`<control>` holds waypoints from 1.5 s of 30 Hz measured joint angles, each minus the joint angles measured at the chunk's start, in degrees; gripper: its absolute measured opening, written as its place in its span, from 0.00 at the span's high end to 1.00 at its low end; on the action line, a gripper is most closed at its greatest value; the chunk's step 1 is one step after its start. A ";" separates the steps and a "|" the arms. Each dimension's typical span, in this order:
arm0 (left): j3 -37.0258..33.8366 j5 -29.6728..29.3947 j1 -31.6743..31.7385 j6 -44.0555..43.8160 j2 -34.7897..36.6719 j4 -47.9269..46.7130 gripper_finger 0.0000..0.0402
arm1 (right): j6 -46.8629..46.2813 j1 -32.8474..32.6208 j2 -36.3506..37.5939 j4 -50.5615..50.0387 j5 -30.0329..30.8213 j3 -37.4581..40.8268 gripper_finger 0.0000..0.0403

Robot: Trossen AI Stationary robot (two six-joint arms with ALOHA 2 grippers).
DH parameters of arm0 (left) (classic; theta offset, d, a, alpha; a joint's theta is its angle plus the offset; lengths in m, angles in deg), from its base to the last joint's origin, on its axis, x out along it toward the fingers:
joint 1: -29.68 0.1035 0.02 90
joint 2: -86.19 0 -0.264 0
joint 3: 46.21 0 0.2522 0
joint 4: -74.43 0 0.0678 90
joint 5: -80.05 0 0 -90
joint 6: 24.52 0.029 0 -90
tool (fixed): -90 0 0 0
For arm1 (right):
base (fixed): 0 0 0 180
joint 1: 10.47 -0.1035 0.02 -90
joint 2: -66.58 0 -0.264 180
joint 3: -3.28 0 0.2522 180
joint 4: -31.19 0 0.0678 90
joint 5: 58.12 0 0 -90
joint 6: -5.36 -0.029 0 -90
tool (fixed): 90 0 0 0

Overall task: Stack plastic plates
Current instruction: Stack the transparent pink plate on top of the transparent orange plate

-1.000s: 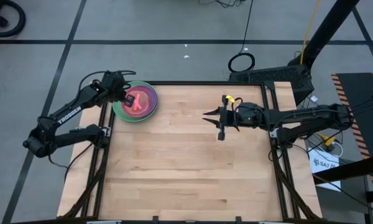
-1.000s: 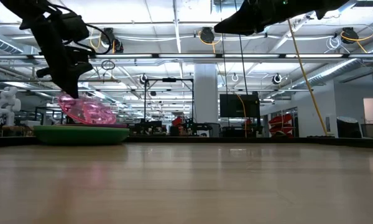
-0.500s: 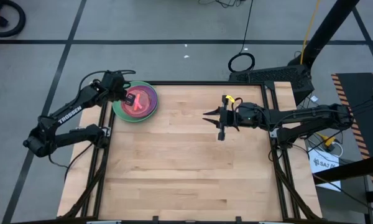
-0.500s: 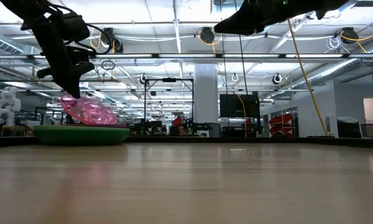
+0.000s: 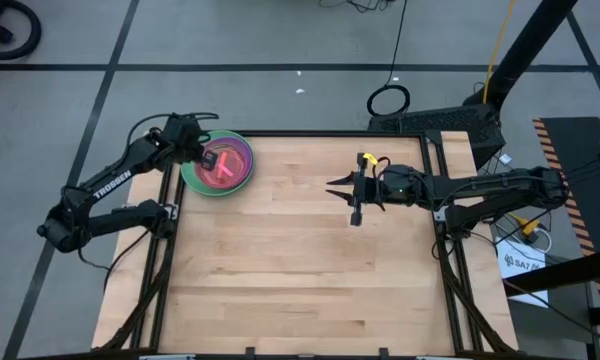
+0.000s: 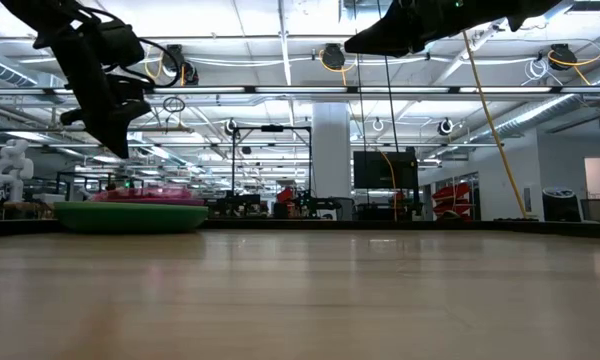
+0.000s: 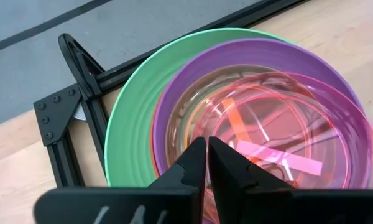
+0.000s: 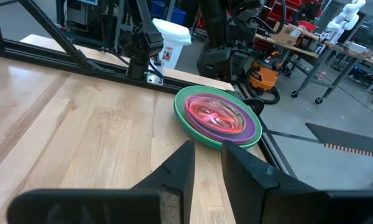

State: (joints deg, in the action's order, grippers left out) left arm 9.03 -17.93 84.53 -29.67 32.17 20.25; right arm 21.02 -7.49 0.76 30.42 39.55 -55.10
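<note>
At the counter's (image 5: 300, 260) far left corner: plate stack (image 5: 218, 164), pink plate (image 7: 286, 140) on top, lying flat inside purple plate (image 7: 248, 53) and green plate (image 7: 121, 130). Above the stack's rim, left claw (image 7: 207, 163), fingers nearly together, gripping nothing, clear of the plates. Over the counter's right half, right claw (image 8: 206, 169), raised, fingers narrowly apart, empty.

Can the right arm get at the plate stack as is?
Probably, if its reach allows. The right gripper hangs mid-table, and bare table lies between it and the stack. The left gripper, hovering over the stack's near edge, would crowd any approach.
</note>
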 joint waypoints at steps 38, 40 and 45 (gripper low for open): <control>-5.64 5.24 -14.49 1.22 -13.24 12.18 0.94 | 0.01 0.07 0.00 -0.87 0.00 0.00 0.82; -5.64 4.96 -14.47 1.20 -14.48 11.98 0.94 | 0.02 0.07 0.00 -0.87 0.00 0.02 0.82; -5.64 4.75 -14.46 1.80 -16.67 12.19 0.94 | 0.02 0.07 -0.01 -0.94 0.00 0.00 0.82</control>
State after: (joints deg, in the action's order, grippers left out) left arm 3.39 -13.18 70.08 -27.87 15.50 32.44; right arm 21.04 -7.42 0.75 29.48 39.55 -55.10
